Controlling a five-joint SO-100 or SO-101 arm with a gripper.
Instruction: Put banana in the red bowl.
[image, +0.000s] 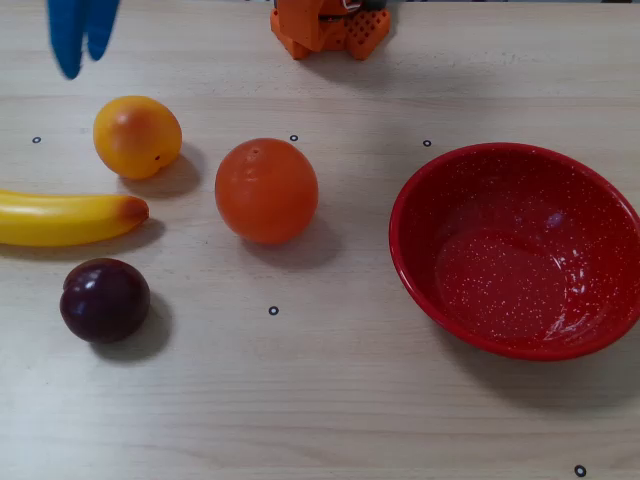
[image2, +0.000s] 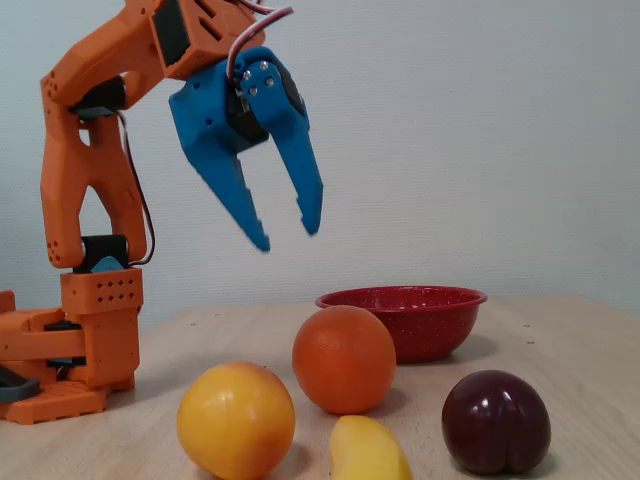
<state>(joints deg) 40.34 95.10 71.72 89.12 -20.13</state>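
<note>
Both views are bright and evenly lit, with soft light from above. In the overhead view, faint blurred shadows fall to the lower right of each fruit and of the red bowl (image: 515, 250), whose glossy inside carries white glare patches at right. The banana (image: 65, 217) shows a thin highlight along its top. The blue hand (image: 82, 35) is out of focus there, with smeared edges. In the fixed view the worktop (image2: 580, 350) and wall look flat and pale; near fruit is slightly soft.

Pale wooden table (image: 330, 400), plain light grey-blue wall (image2: 480, 130), soft even light
</note>
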